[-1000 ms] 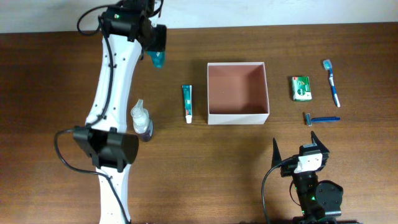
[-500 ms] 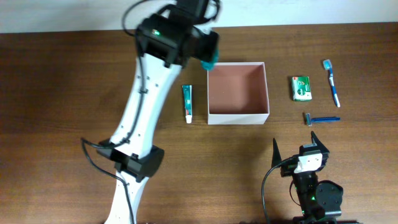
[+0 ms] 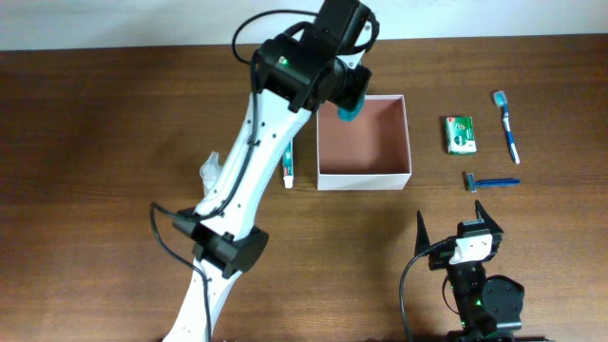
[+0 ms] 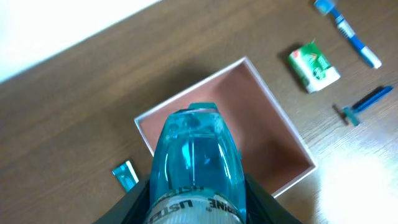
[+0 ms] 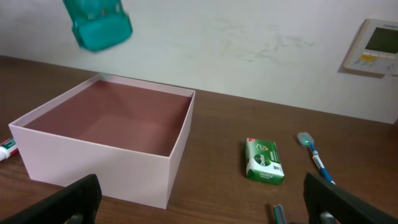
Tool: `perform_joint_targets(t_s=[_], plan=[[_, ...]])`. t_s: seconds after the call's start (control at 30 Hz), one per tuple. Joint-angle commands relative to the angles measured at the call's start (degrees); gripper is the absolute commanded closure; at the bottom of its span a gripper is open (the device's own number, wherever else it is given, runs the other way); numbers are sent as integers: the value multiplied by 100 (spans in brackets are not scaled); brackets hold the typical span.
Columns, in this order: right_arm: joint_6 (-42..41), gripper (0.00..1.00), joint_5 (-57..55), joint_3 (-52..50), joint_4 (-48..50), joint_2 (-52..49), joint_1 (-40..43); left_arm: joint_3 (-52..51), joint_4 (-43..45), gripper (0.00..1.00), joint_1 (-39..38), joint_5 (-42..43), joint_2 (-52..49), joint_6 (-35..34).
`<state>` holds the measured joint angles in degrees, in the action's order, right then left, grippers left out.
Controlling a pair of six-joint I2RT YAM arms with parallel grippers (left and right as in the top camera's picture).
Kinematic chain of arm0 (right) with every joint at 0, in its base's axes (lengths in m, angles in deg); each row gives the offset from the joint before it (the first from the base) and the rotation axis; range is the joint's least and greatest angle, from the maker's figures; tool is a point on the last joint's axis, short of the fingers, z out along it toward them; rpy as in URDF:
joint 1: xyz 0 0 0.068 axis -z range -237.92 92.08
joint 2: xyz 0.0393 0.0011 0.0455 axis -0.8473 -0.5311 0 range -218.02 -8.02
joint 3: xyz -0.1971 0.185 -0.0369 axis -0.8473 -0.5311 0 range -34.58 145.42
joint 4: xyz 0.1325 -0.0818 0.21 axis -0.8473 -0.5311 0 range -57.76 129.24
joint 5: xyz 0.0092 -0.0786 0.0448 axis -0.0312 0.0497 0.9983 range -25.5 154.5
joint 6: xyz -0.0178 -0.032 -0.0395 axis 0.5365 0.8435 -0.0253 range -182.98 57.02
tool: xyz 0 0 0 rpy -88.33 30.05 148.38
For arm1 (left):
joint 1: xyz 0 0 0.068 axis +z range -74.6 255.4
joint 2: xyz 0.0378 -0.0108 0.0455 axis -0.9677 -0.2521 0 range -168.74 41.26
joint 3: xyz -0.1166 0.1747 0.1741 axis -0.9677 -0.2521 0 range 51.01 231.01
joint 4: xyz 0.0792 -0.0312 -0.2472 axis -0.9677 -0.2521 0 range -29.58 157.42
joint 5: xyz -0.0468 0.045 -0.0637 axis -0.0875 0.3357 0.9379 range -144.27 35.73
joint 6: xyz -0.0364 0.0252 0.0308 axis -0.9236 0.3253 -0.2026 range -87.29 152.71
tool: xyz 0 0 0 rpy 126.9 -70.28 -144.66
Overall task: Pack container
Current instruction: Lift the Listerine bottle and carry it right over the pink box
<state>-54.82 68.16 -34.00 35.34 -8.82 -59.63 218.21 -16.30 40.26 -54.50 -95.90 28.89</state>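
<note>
The container (image 3: 364, 179) is a square open-top box with white walls and a reddish-brown inside, standing at the table's middle back; it also shows in the wrist views (image 4: 277, 138) (image 5: 106, 158). My left gripper (image 3: 348, 99) is shut on a teal mouthwash bottle (image 3: 349, 114) (image 4: 196, 155) and holds it above the container's back left corner. From the right wrist view the bottle (image 5: 97, 25) hangs in the air over the box. My right gripper (image 3: 450, 214) (image 5: 205, 205) stands open and empty near the front edge, right of the box.
A toothpaste tube (image 3: 286, 160) lies left of the box, partly under my left arm. A small clear bottle (image 3: 210, 169) peeks out beside that arm. Right of the box lie a green soap packet (image 3: 461, 134), a blue toothbrush (image 3: 506, 126) and a blue razor (image 3: 491, 180).
My left arm has swung right with the teal bottle, from the back of the table, just left of the container, to above it. The right arm has not moved.
</note>
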Motion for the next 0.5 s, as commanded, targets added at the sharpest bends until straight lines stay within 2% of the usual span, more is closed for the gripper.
perform_joint_targets(t_s=[0.0,0.33,0.47], plan=[[-7,1,-72,-26,-37,61,-52,50,-46,74,-9,2,-197,-197],[-7,1,-74,-26,-37,61,-52,48,-212,74,4,-24,-697,-754],[-7,1,-74,-26,-39,61,-52,46,-210,74,4,-638,-728,-1123]])
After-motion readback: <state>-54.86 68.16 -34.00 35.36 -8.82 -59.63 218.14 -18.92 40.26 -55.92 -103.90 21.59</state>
